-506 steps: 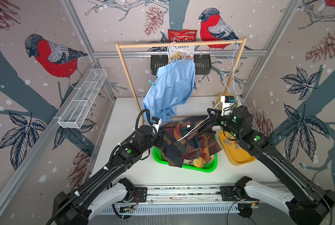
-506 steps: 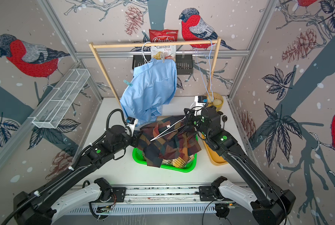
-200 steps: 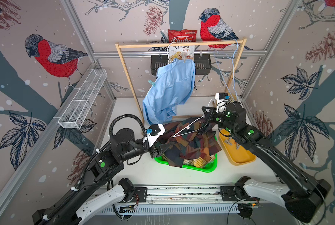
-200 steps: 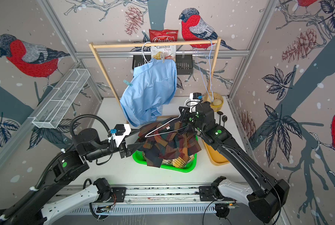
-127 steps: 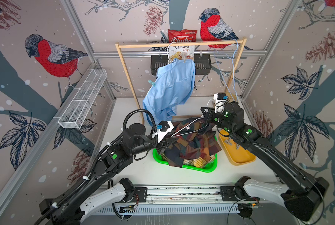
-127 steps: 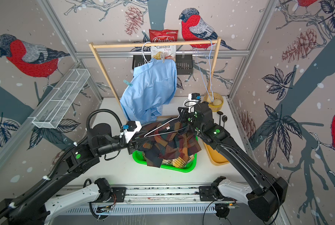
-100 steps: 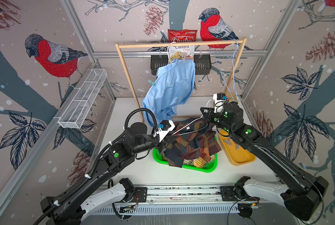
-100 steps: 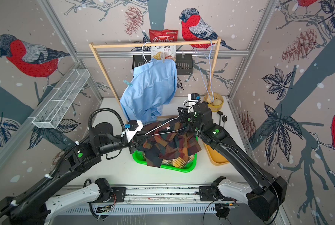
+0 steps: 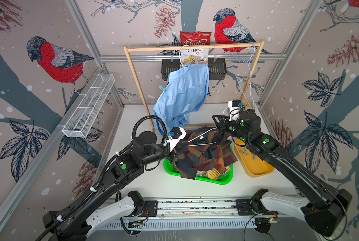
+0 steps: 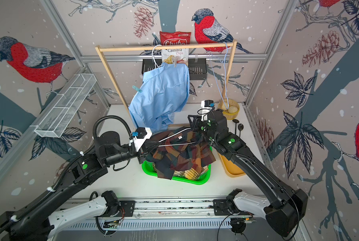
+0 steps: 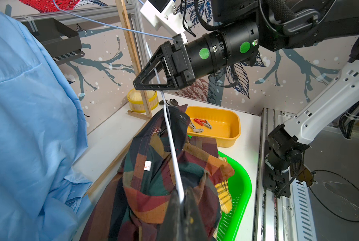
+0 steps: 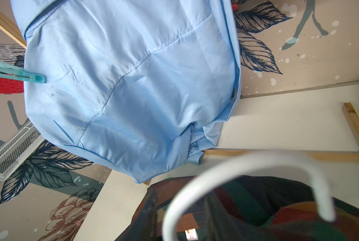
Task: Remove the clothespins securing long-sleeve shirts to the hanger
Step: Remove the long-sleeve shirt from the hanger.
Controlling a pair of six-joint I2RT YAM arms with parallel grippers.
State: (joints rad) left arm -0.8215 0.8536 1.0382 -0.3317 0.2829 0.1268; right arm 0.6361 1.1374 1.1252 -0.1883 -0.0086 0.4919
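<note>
The left tool was clamped on the white hanger, whose hook end reached the right tool; whether that one gripped it could not be told. The plaid shirt lay heaped under the hanger, over the green basket. Behind, the blue shirt hung on the rail with a teal clothespin at its left edge and a pale clothespin on top; loose clothespins lay in the yellow tray.

Blurry white hanger, partly cropped

The white table carries a green basket, a yellow tray, the wooden rack, a round yellow tub and 2 dark spoons.
</note>
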